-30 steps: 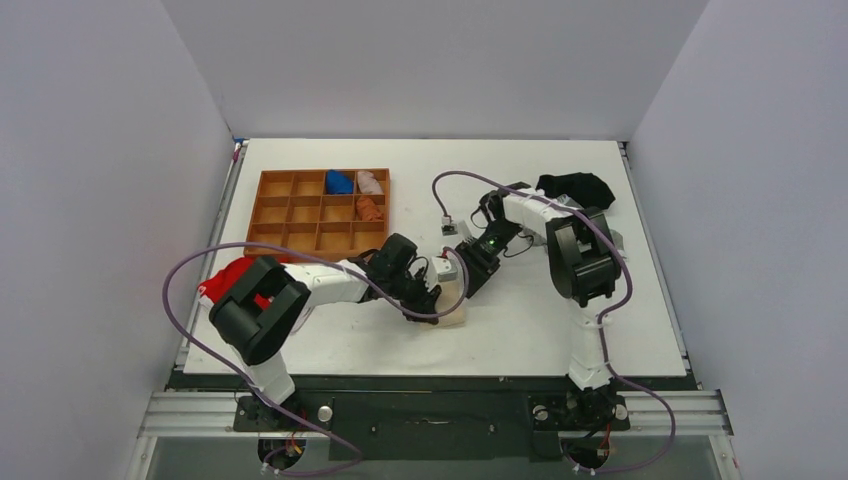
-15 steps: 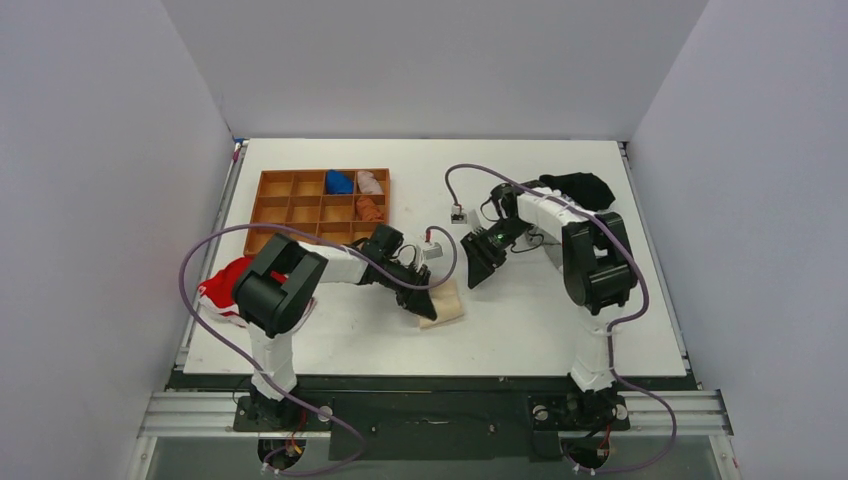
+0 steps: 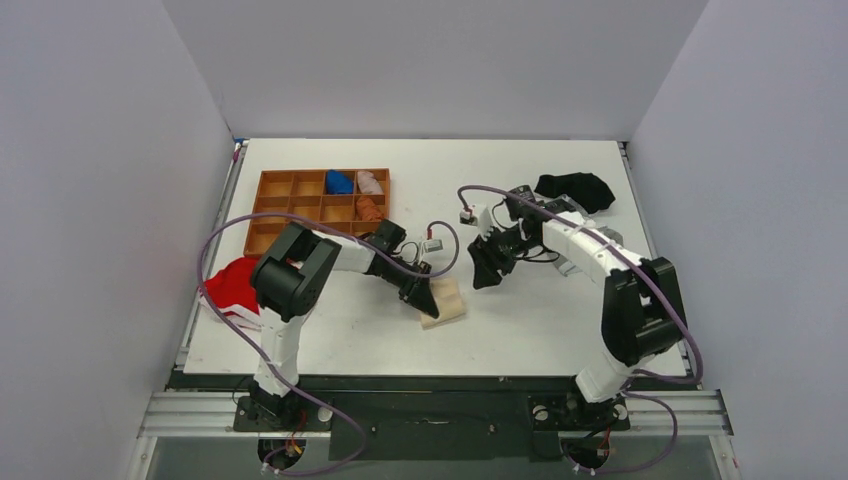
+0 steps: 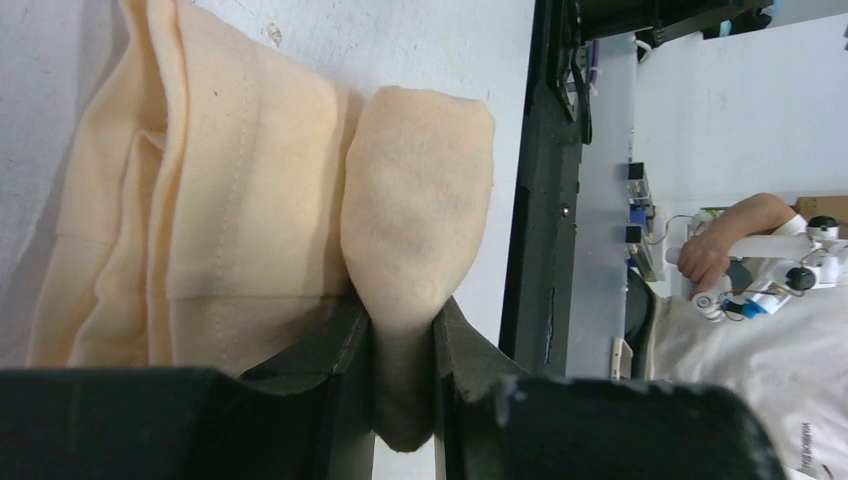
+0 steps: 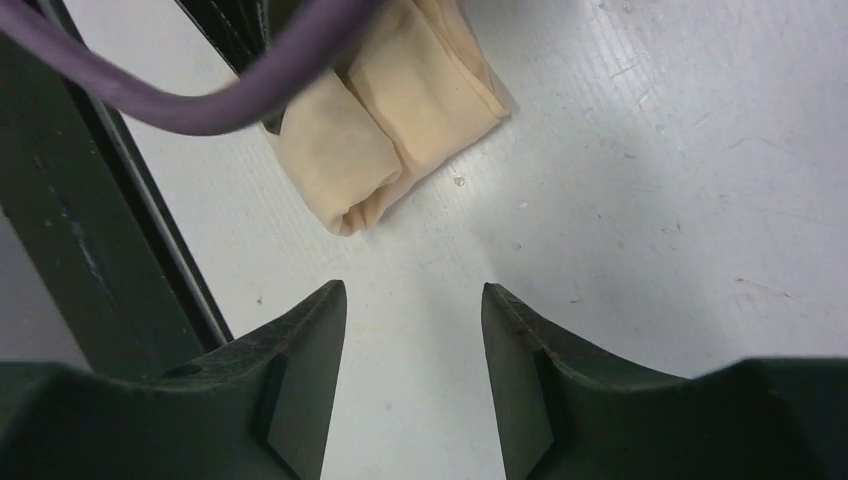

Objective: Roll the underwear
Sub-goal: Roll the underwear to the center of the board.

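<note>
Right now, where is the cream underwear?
In the top view, the underwear lies front-centre on the table, pinched in the left fingers, front-right of the wooden tray.

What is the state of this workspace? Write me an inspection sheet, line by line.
Surface: white table, lightly scuffed.
Job's things: cream underwear near the centre, partly rolled.
Clutter: red garment at the left edge; black garment at the far right; orange tray holding three rolled garments.
Grippers: left gripper shut on a fold of the underwear; right gripper open over bare table, apart from it.
Cables: a purple cable loops over the left arm, another over the right.
Surroundings: plain white walls; a person beyond the table edge.
</note>
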You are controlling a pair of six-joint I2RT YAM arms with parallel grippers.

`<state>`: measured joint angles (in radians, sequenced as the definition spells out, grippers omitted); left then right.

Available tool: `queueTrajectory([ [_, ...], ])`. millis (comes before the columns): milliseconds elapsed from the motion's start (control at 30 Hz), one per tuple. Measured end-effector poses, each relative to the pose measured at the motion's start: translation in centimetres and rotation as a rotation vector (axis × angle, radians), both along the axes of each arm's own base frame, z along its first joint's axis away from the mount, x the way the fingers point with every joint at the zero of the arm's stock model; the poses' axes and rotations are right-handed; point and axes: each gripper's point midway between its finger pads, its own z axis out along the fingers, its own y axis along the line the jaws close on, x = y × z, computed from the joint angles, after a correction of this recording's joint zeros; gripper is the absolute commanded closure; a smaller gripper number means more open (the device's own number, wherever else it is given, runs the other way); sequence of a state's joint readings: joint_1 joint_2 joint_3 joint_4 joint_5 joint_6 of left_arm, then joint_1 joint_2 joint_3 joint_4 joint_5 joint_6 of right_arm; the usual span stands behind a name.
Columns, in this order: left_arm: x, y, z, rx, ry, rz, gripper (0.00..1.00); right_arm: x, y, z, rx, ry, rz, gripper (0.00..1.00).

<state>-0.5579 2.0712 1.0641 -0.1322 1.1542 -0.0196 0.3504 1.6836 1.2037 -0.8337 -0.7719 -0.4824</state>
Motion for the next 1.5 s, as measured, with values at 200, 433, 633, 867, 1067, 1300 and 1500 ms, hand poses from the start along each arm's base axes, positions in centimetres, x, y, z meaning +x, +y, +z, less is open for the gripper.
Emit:
queueTrajectory([
  [200,-0.1,-0.4,-0.1,-0.012,0.103,-0.024,1.0,-1.5,1.0,0.3,-0.066,-0.183,0.05,0.49],
  [433,-0.2,-0.5,-0.1,-0.009,0.184,-0.037,1.0,-2.9,1.7,-1.0,-0.181,-0.338,0.135,0.42],
  [633,-0.1,-0.5,-0.1,0.005,0.223,-0.044,1.0,-3.5,2.4,-1.9,-0.265,-0.443,0.221,0.39],
  [867,-0.2,-0.5,-0.1,0.014,0.236,-0.05,1.0,-4.1,4.2,-2.4,-0.317,-0.549,0.334,0.38],
  [1067,-0.2,-0.4,-0.1,0.016,0.245,-0.052,1.0,-4.6,4.7,-4.1,-0.38,-0.564,0.422,0.38],
  [1300,-0.4,-0.4,-0.1,0.015,0.261,-0.057,1.0,-4.5,4.6,-5.9,-0.426,-0.556,0.465,0.38],
  [1500,-0.5,-0.3,-0.1,0.016,0.272,-0.061,1.0,-3.9,5.0,-6.6,-0.445,-0.557,0.478,0.43],
])
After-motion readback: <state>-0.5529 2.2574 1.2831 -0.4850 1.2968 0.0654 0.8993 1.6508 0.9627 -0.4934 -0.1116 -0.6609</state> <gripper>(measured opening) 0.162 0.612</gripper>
